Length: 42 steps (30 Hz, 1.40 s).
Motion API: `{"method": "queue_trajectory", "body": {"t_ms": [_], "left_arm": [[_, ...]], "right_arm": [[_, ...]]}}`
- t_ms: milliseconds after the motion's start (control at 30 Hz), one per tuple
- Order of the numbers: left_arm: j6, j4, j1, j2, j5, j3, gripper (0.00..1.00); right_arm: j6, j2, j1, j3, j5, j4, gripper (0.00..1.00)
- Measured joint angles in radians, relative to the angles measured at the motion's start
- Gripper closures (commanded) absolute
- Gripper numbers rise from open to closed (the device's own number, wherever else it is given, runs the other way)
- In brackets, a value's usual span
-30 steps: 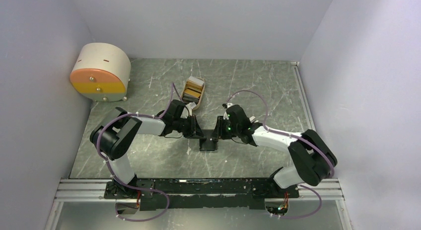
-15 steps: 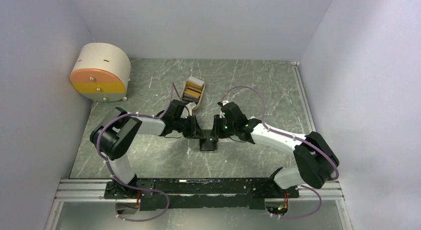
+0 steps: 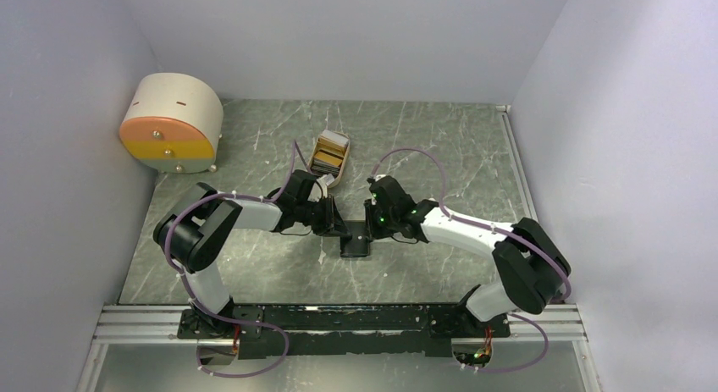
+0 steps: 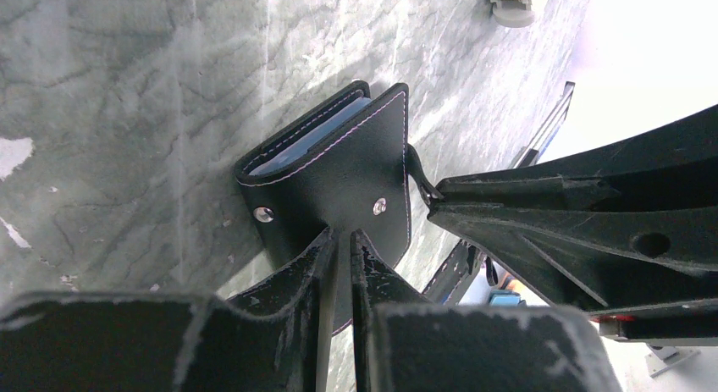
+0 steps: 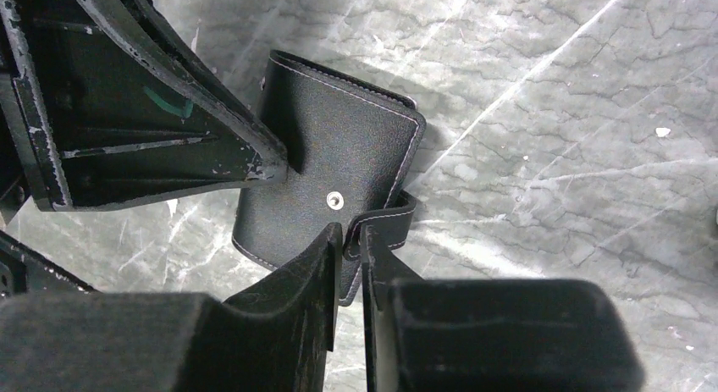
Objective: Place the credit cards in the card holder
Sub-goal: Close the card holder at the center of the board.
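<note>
The black card holder (image 3: 356, 244) lies on the table between both grippers, folded, with blue-grey pockets showing at its open edge in the left wrist view (image 4: 334, 168). My left gripper (image 4: 341, 236) is shut and presses on the face of its cover near the snap stud; it also shows in the top view (image 3: 341, 229). My right gripper (image 5: 351, 232) is shut on the snap-button tab (image 5: 385, 221) and shows in the top view (image 3: 367, 229). The credit cards (image 3: 329, 159) stand stacked in a beige oblong tray, behind the grippers.
The beige tray (image 3: 324, 179) sits just behind my left wrist. A big beige-and-orange round box (image 3: 172, 124) stands at the back left. Walls enclose the marbled table on the left, back and right.
My right wrist has moved left and a little back, closer over the card holder. The left arm and the holder have stayed put.
</note>
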Motion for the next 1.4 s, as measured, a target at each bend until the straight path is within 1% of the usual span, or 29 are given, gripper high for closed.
{"method": "queue_trajectory", "body": {"t_ms": [100,133,267,467,733,1400], "left_arm": [[0.0,0.0,0.0,0.0,0.0,0.0,0.82],[0.0,0.0,0.0,0.0,0.0,0.0,0.83],[0.0,0.0,0.0,0.0,0.0,0.0,0.83],[0.0,0.0,0.0,0.0,0.0,0.0,0.83],[0.0,0.0,0.0,0.0,0.0,0.0,0.83],[0.0,0.0,0.0,0.0,-0.001,0.0,0.83]], "right_arm": [[-0.004,0.005,0.002,0.003,0.001,-0.004,0.98],[-0.005,0.006,0.002,0.003,0.001,-0.004,1.0],[-0.003,0.008,0.004,0.002,0.0,0.001,1.0],[0.002,0.01,0.006,-0.011,-0.008,0.051,1.0],[0.005,0.05,0.014,-0.011,-0.02,0.094,1.0],[0.004,0.063,0.035,-0.011,-0.017,0.107,1.0]]}}
